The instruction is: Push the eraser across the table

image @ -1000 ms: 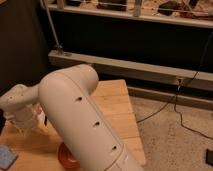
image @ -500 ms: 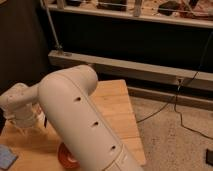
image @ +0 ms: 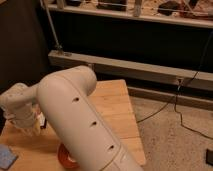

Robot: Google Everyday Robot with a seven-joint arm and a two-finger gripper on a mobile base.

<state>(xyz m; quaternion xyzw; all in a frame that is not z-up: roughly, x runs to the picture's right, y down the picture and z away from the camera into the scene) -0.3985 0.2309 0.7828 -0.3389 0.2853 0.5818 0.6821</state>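
Though the arm has barely moved, the gripper stays low over the table (clenched or released: cannot tell).

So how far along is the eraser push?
Done: the approach. The gripper sits low over the left of the table.
In hand: what may be the eraser, a dark sliver beside it, is mostly hidden by the arm; contact unclear.
Left: the whole push across.
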